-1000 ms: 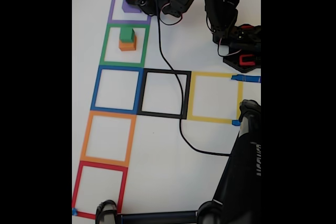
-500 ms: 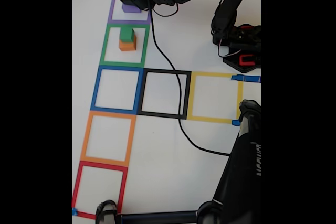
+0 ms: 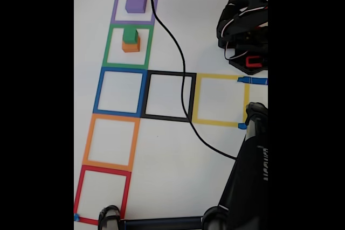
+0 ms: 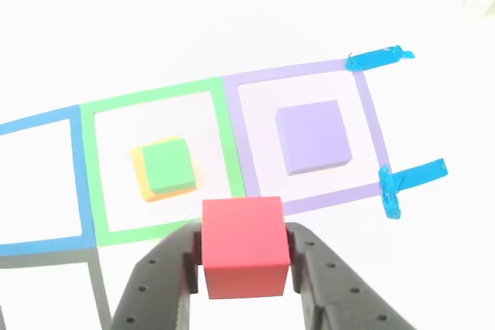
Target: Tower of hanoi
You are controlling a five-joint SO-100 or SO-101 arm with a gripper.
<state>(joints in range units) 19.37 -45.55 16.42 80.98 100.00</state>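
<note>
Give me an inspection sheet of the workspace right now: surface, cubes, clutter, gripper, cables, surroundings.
Surface: white table with taped outline squares: purple, green, blue, black, yellow, orange, red.
Job's things: purple cube alone in the purple square; green cube stacked on the orange cube in the green square; red cube lifted in the gripper.
Clutter: blue tape tabs at the purple square's outer corners.
Gripper: gripper shut on the red cube, held above the table.
Cables: black cable runs from the arm across the black square.
Surroundings: black stand at the lower edge of the fixed view.
</note>
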